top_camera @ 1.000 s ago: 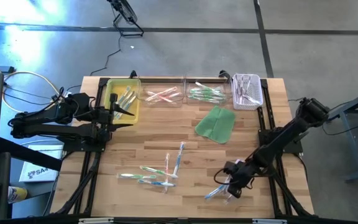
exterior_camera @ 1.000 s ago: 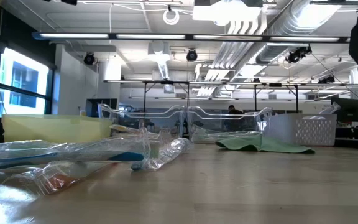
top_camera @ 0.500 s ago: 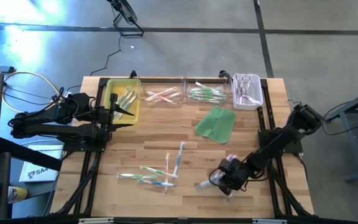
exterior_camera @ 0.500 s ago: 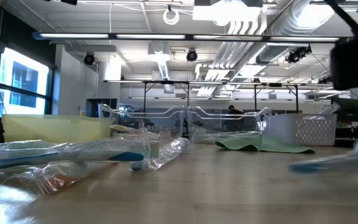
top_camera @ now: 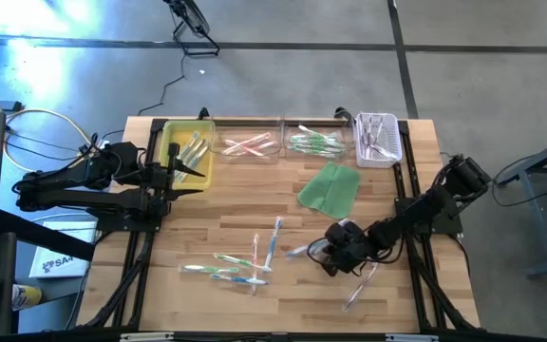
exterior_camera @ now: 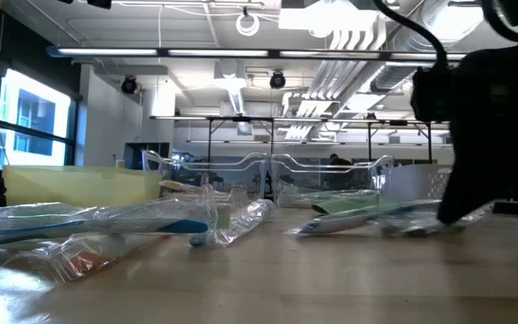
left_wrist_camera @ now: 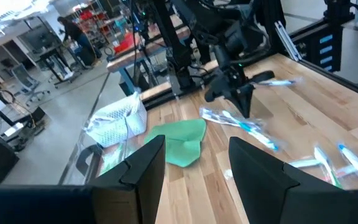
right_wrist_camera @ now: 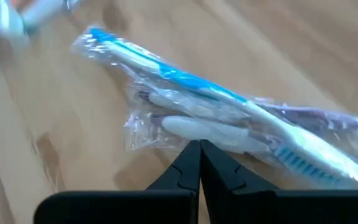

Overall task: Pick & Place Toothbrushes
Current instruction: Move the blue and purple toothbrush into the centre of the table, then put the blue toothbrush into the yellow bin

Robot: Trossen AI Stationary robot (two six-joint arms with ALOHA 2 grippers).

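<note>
While the right pincer (top_camera: 323, 256) sits closed lower right of centre by a wrapped blue-and-white toothbrush (top_camera: 297, 251), bare wooden worktop (top_camera: 207, 218), left pincer (top_camera: 200, 172) parted, empty, over yellow bin (top_camera: 171, 141) upper left.

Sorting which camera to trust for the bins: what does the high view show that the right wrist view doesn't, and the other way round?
Only the high view shows the yellow bin, the green cloth, the white basket and the left gripper, open over the yellow bin. Only the right wrist view shows the right gripper shut, fingertips pressed together. Both show wrapped toothbrushes lying on the wooden table.
</note>
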